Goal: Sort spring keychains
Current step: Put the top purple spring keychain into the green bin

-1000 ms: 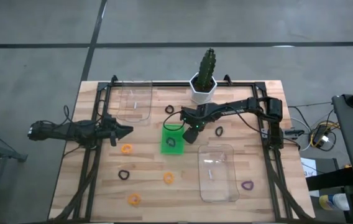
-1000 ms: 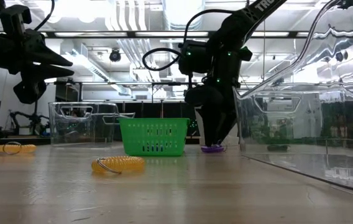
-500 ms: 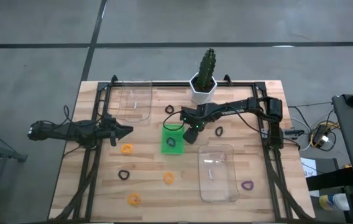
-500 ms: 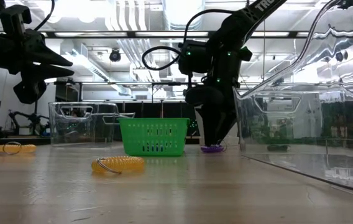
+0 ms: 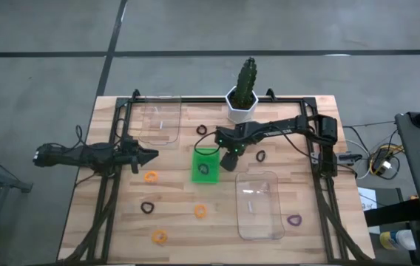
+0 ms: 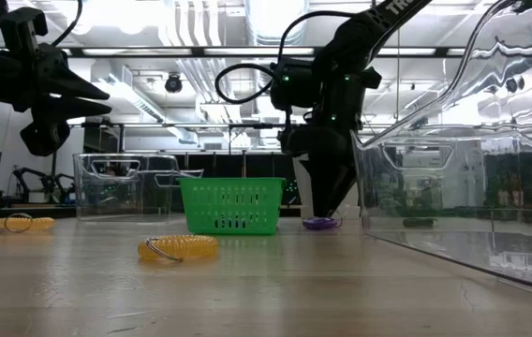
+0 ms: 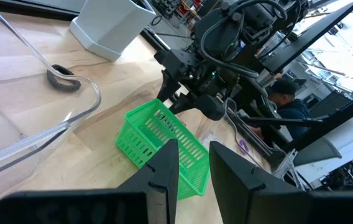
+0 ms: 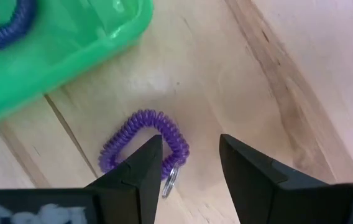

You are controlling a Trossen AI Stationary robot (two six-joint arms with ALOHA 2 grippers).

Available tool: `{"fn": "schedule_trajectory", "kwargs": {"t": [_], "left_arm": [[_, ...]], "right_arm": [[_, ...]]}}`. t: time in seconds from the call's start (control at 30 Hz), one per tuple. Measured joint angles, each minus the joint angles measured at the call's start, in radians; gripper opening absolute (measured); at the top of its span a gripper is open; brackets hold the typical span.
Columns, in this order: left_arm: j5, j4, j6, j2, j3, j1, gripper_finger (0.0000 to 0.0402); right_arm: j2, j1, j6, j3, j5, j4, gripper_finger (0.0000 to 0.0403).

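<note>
Right wrist view: purple keychain (image 8: 144, 144) just under open right gripper (image 8: 189, 163).

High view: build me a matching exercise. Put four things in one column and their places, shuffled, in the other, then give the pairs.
Things
1. right gripper
2. left gripper
3. cactus pot
4. orange keychain

Places
a. middle of the table's far edge
b. near the front edge, left half
c. open over a purple keychain beside the green tray
d. above the table beside the far-left clear bin

Pairs: 1-c, 2-d, 3-a, 4-b
</note>
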Motion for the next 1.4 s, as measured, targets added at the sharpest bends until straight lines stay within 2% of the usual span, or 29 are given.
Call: {"fn": "schedule_trajectory", "kwargs": {"t": [0.77,0.87,1.03,1.3,1.4], "left_arm": [[-0.001,0.000,-0.002,0.000,0.000,0.000,0.0083],[-0.001,0.000,-0.004,0.000,0.000,0.000,0.0083],[-0.001,0.000,-0.004,0.000,0.000,0.000,0.0083],[0.000,0.000,-0.004,0.000,0.000,0.000,0.0083],[0.000,0.000,-0.003,0.000,0.000,0.000,0.0083]], "right_arm": [[0.048,0.002,-0.001,0.000,0.007,-0.009,0.0155],[0.047,0.006,0.050,0.000,0.048,-0.007,0.0151],[0.042,0.006,0.092,-0.003,0.080,-0.008,0.0121],[0.039,0.005,0.098,-0.004,0.091,-0.011,0.0024],[0.033,0.005,0.112,-0.004,0.091,-0.011,0.0017]]}}
